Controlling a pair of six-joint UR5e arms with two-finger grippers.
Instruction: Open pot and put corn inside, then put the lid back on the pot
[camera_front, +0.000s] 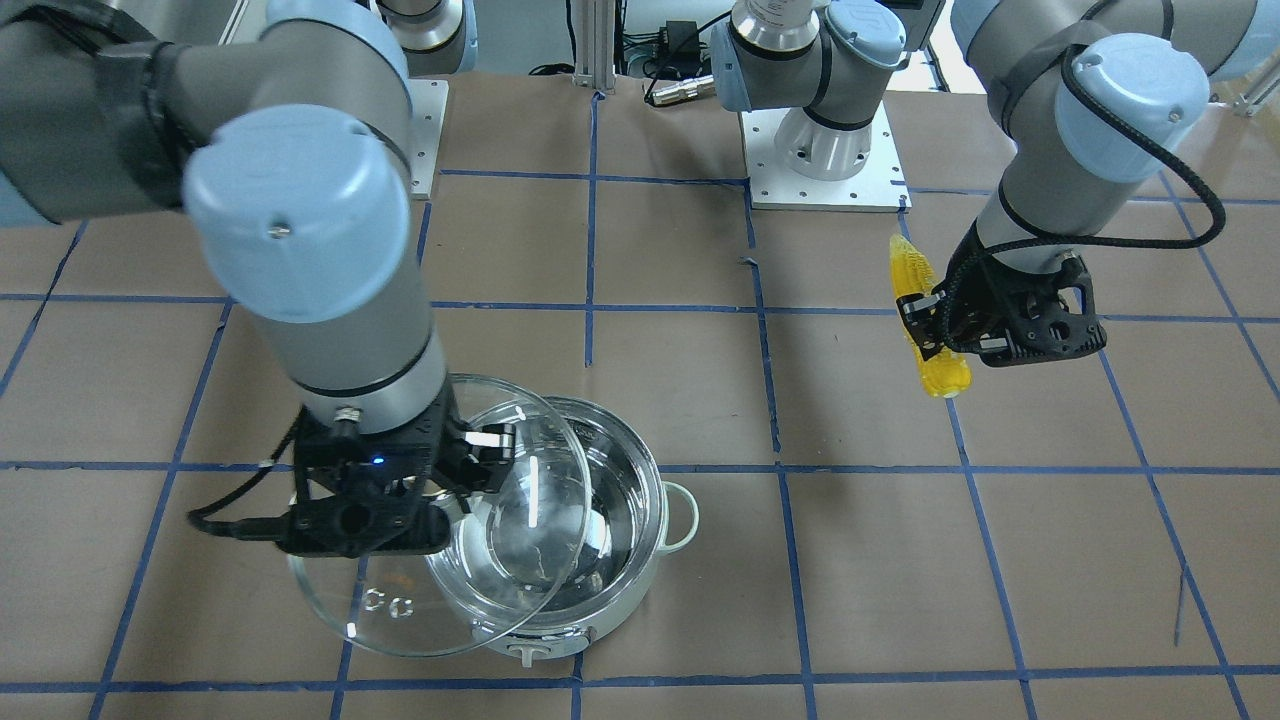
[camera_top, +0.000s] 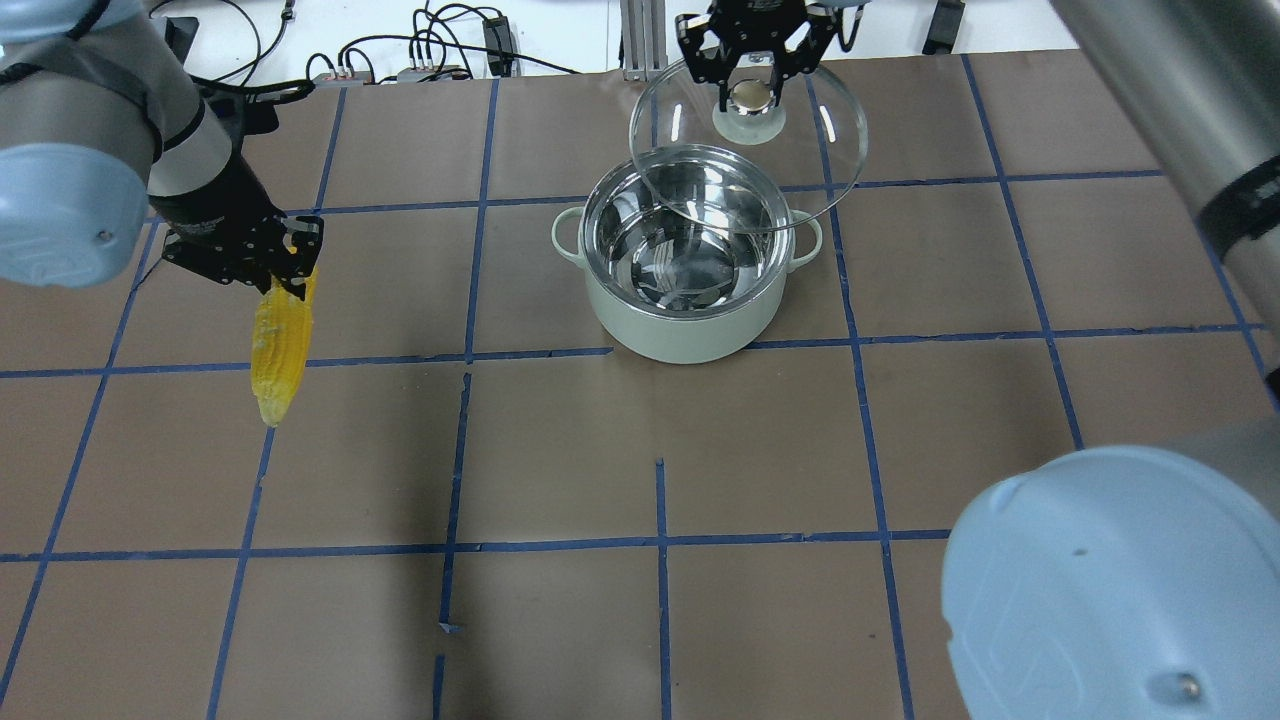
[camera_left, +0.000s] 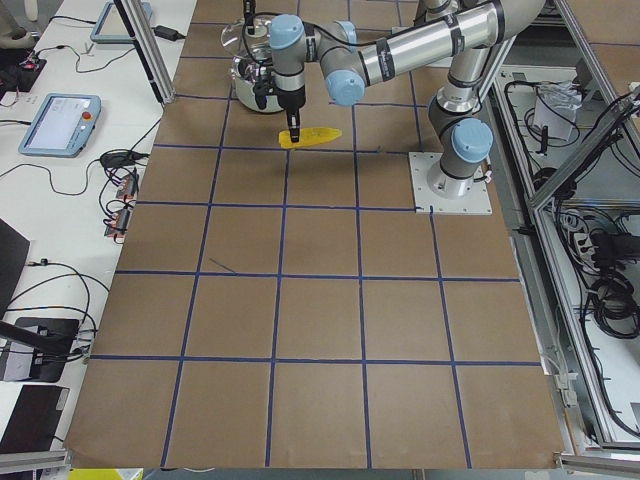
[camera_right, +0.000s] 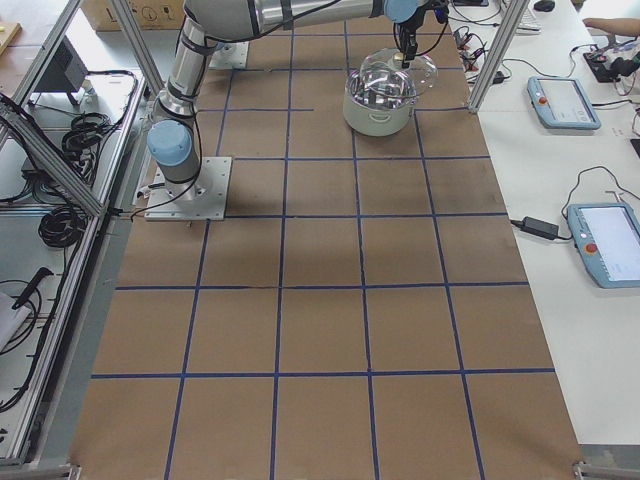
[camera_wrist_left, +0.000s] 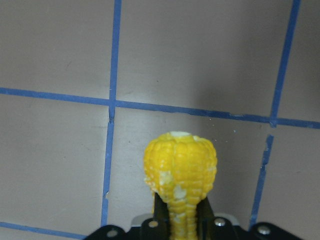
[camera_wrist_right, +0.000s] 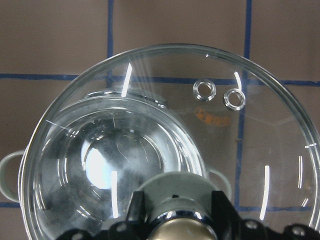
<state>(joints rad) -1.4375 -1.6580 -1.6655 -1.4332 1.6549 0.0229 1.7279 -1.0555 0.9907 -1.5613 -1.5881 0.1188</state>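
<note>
Yellow corn ear, clamped in the left gripper, hangs well left of the round mint-white pot, whose glass lid the right gripper clamps.

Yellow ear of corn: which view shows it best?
Exterior front-facing: the yellow ear of corn shows both ends, with the left gripper shut across its middle. Overhead hides one end behind the gripper; left wrist shows only the blunt end; exterior left, tiny; exterior right, nothing.
</note>
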